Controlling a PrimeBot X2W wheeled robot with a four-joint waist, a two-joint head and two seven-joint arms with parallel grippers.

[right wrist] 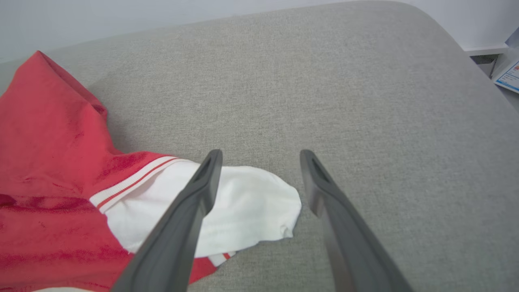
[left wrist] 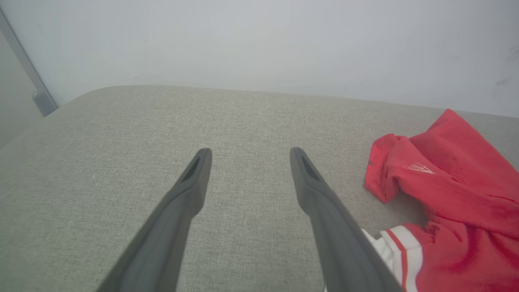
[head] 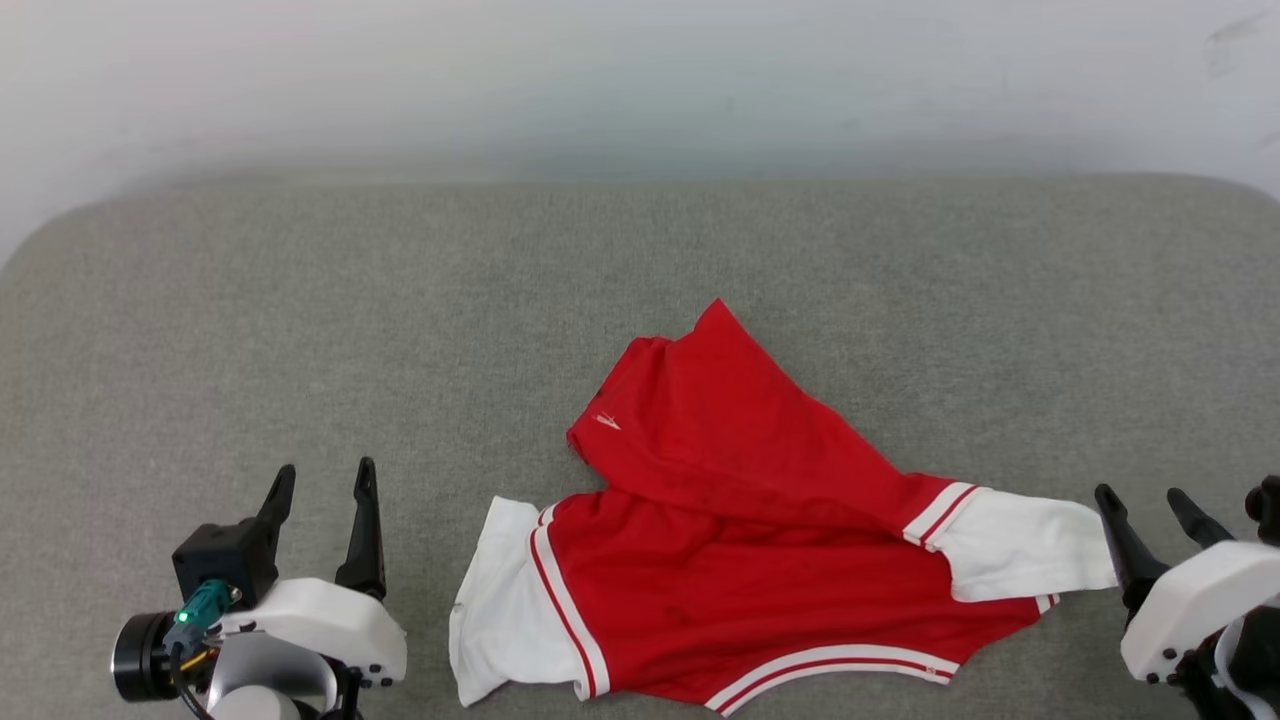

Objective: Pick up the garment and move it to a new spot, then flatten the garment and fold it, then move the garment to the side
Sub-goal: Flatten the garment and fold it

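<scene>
The garment (head: pixel 740 520) is a red top with white sleeves and striped trim, lying rumpled on the grey surface near its front edge, a red flap folded over toward the back. My left gripper (head: pixel 325 480) stands open to the left of the white sleeve, apart from it. At the right, my right gripper (head: pixel 1142 497) is open beside the other white sleeve's end, holding nothing. In the left wrist view the left gripper (left wrist: pixel 249 156) points over bare surface, with the garment (left wrist: pixel 454 194) to its right. In the right wrist view the white sleeve end (right wrist: pixel 247 202) lies under the open right gripper (right wrist: pixel 261 156).
The grey cushioned surface (head: pixel 400 300) stretches wide behind and to both sides of the garment, ending at a pale wall (head: pixel 640 80) at the back. Some papers (right wrist: pixel 509 75) lie off the surface's corner in the right wrist view.
</scene>
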